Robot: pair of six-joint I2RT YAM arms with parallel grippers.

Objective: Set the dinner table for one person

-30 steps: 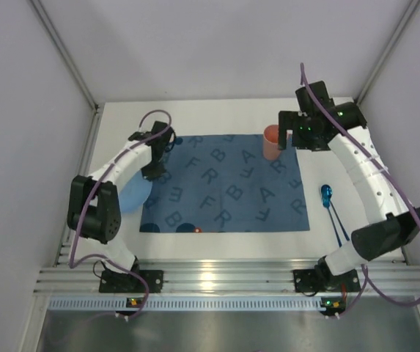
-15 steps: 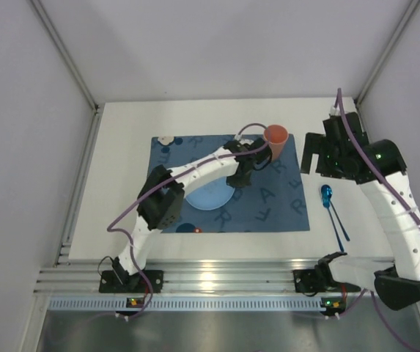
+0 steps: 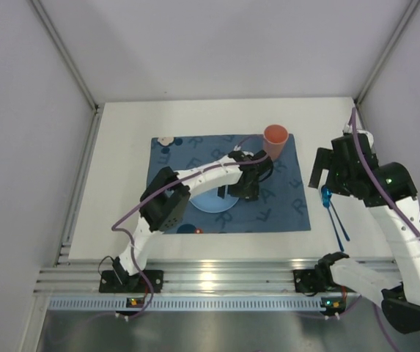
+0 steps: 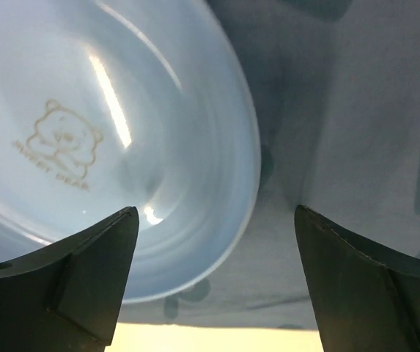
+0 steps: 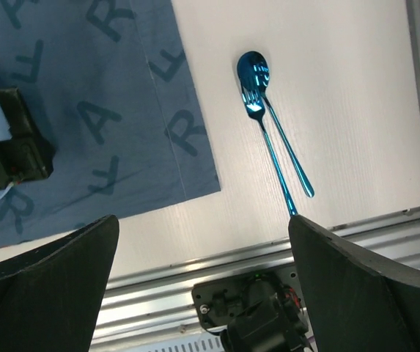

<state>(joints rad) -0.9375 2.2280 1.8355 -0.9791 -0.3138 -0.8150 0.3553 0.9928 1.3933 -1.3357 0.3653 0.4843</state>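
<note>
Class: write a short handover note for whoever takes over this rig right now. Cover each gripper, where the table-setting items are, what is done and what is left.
Left gripper: open, holding nothing, over the light blue plate.
Right gripper: open, empty, above the blue spoon and fork.
Items: the plate lies on the blue letter mat, near its middle. The orange cup stands at the mat's far right corner. Spoon and fork lie together on the white table, right of the mat.
Done: plate and cup are on the mat.
Left: probably the spoon and fork go beside the plate.
</note>
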